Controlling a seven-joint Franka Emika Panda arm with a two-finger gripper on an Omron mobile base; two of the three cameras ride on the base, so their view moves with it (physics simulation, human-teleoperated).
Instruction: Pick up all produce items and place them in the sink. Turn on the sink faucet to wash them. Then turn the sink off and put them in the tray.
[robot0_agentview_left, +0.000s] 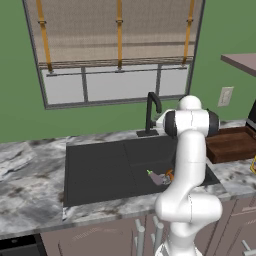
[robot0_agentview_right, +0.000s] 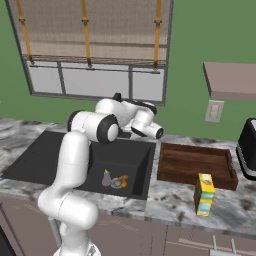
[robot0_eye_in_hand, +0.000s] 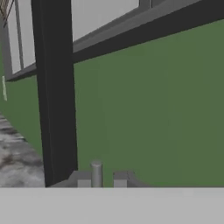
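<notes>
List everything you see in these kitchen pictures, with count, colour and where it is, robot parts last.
sink: one, matte black, set in the marble counter under the window
sink faucet: one, black, behind the sink
produce items: two, purple one beside an orange one, on the sink floor by the drain
tray: one, dark brown wood, right of the sink
carton: one, yellow, in front of the tray
wall socket: one, white, green wall
arm: one, white
end effector: one, light grey tips, open, close beside the faucet

Green wall (robot0_agentview_left: 15, 100), blind-covered window (robot0_agentview_left: 115, 55), grey marble counter (robot0_agentview_left: 30, 175).
</notes>
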